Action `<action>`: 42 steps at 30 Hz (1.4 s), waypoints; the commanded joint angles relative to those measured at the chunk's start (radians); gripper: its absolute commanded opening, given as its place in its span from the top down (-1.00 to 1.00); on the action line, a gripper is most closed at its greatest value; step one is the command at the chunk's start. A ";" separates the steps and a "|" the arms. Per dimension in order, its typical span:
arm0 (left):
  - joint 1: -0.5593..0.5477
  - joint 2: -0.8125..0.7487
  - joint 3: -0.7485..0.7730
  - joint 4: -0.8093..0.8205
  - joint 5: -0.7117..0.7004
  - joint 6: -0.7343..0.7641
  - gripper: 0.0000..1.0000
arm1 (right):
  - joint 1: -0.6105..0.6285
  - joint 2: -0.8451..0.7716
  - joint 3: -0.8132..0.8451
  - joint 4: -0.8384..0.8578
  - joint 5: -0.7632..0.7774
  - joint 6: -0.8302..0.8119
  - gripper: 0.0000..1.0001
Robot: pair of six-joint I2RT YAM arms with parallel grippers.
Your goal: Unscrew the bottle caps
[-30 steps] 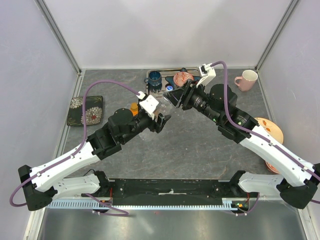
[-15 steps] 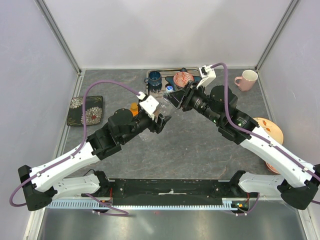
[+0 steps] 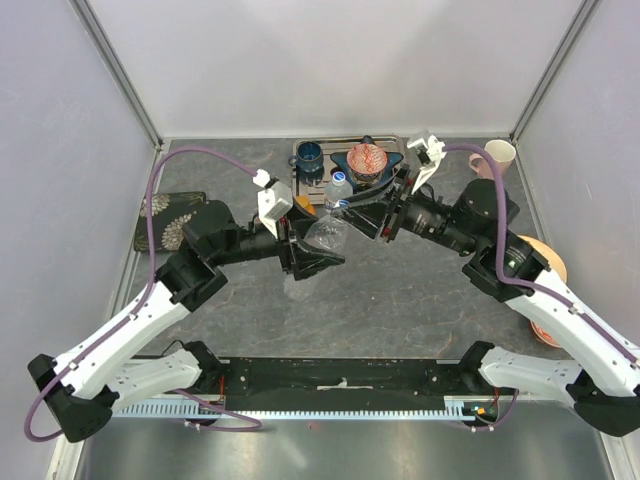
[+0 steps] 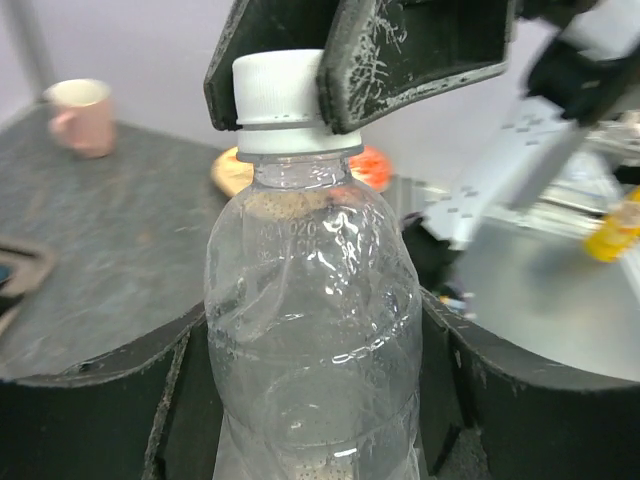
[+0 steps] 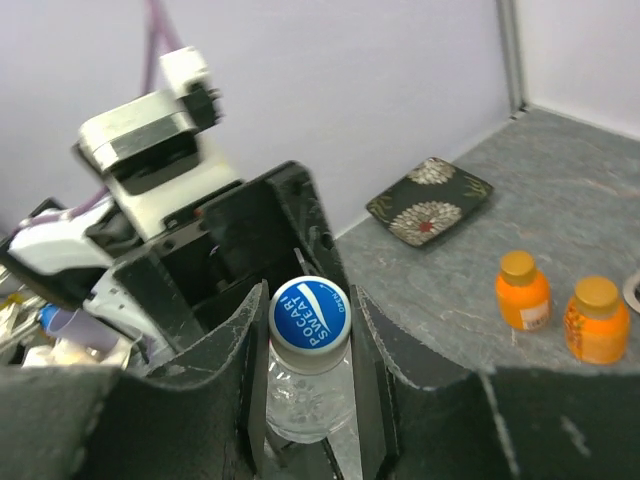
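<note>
Room lies open on the gray counter in front, and a tray sits close behind. Left end effector squeezes the clear bottle, which is tipped between the two arms. Right end effector pinches its cap, white on the side and blue on top.

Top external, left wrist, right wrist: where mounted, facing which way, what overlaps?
Top external: above and behind the bases, looking down at the table; left arm, right arm in full; left gripper and right gripper meet on a bottle.
Left wrist: on the left arm, looking along its own gripper, clamped on the bottle's body; right gripper grips the cap.
Right wrist: on the right arm, looking down past its own gripper onto the cap's blue top; left gripper behind.
Shared: bottle and cap, both wrist views.
</note>
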 commanded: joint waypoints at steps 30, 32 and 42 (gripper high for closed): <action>0.080 0.222 0.041 0.671 0.840 -0.589 0.39 | 0.005 -0.077 -0.119 0.165 -0.698 -0.211 0.34; 0.080 0.193 0.077 0.415 0.806 -0.397 0.33 | 0.005 -0.102 -0.099 0.151 -0.553 -0.185 -0.16; 0.064 0.106 0.143 -0.035 0.325 -0.006 0.27 | 0.005 -0.105 0.105 -0.036 -0.032 -0.132 -0.75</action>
